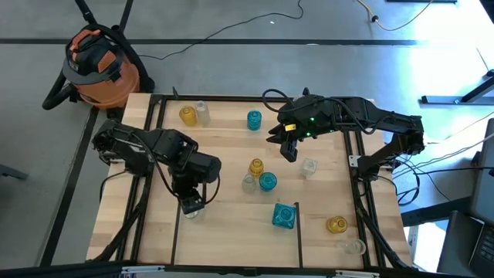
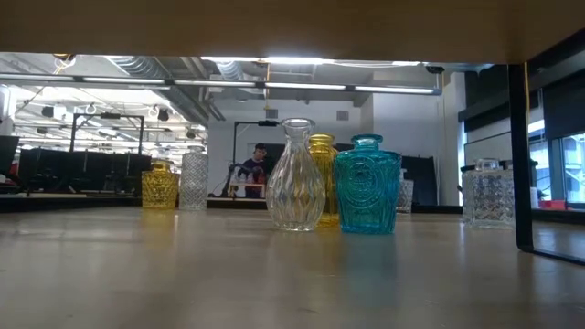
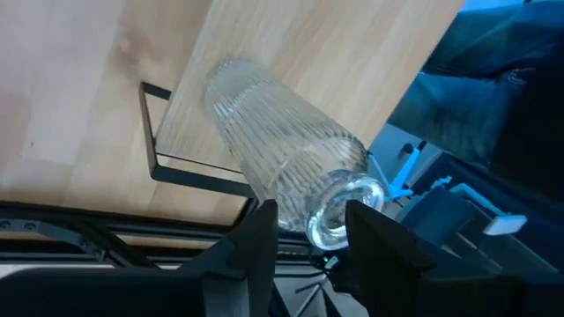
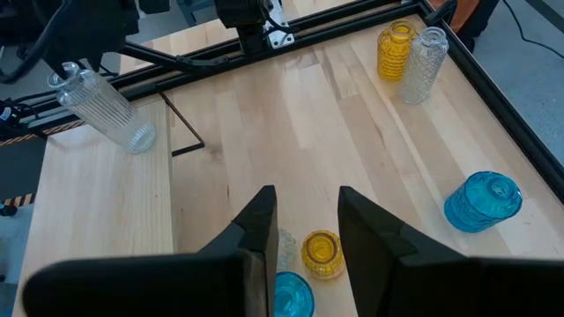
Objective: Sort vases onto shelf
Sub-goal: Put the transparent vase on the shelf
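Illumination is even and bright in the overhead view; the pale shelf (image 1: 224,154) reads clearly, with soft, short shadows beside the arms. A bluish cast of daylight lies on the floor at the right side.

At desk height, ceiling strip lights (image 2: 302,87) in the room behind supply the light. They backlight the clear vase (image 2: 296,175) and teal vase (image 2: 366,185), which glow and show small highlights. The near surface is blurred; a dark band crosses the top edge.

In the left wrist view the fingers (image 3: 260,255) are dark and soft-focused, and the ribbed clear vase (image 3: 282,167) shows pale glare.
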Available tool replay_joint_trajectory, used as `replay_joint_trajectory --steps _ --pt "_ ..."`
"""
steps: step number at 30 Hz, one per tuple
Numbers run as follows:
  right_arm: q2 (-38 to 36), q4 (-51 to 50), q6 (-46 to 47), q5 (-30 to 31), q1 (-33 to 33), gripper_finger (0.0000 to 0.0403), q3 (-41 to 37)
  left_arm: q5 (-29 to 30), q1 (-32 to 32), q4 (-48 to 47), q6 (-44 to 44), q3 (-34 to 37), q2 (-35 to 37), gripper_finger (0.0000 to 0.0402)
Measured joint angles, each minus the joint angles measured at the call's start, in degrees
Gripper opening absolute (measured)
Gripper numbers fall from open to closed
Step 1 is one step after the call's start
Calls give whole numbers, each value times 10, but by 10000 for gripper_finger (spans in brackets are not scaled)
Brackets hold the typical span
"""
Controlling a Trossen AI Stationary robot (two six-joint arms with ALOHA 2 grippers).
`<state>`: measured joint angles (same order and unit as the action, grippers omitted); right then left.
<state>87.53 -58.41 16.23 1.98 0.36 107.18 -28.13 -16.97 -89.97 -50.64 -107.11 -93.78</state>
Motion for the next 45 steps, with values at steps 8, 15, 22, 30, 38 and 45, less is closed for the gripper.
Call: replay_joint_trajectory --steps 8,15,22,30,38,45 --pt "0 0 0 0 0 85 0 -5 20 0 -26 0 33 128" --pt "0 0 0 0 0 85 0 109 33 13 -22 0 88 128" --pt "0 1 0 0 0 85 0 556 8 186 24 0 167 128" --pt "0 4 0 0 0 85 0 846 0 423 181 -1 196 128" --pt "0 4 0 0 0 85 0 798 0 434 182 -1 203 128" --pt "0 4 0 0 0 85 0 743 0 433 182 -1 203 128"
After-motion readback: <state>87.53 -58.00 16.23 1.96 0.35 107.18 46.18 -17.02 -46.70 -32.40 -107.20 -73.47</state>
